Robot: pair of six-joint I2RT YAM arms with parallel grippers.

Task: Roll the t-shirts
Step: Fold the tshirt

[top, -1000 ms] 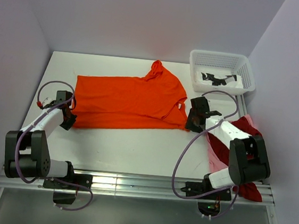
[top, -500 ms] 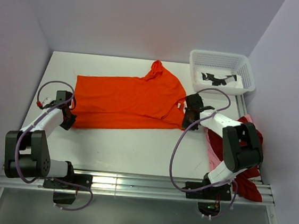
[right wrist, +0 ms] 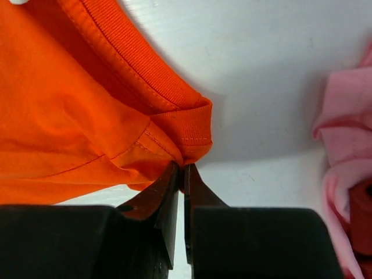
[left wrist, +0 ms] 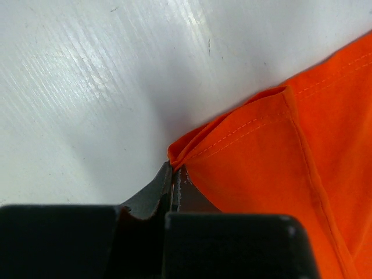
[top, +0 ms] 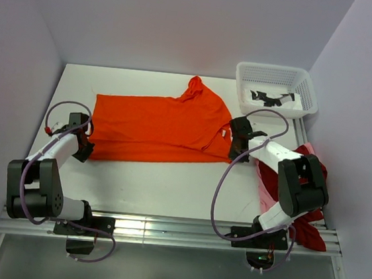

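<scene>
— Two questions: what is hidden, and where is there room?

— Plenty is hidden. The dark red t-shirt (top: 309,234) lies at the right edge of the worktop (top: 161,183), partly under the right arm (top: 301,181). The pink t-shirt (top: 268,196) shows only as a strip beside it. The basket (top: 273,73) holds something black and white; I cannot tell more.

— And the orange t-shirt (top: 161,125)?

— It is spread flat across the middle, neck toward the right, its near edge folded over on itself. Each wrist view cuts off most of it.

— The grips?

— The left pincer (left wrist: 174,173) is fully closed on the shirt's near left corner, and the hem bunches at its tips. The right pincer (right wrist: 182,170) is closed to a thin slit, with cloth just below the neckband nipped between the tips.

— Room to move?

— A broad bare band of worktop runs between the shirt's near edge and the arm bases (top: 84,219). Behind the shirt the strip is narrower, and one sleeve reaches close to the rear edge. The basket sits at the far right corner, near the neck but apart from it. Walls (top: 184,26) close in left, right and behind.
</scene>
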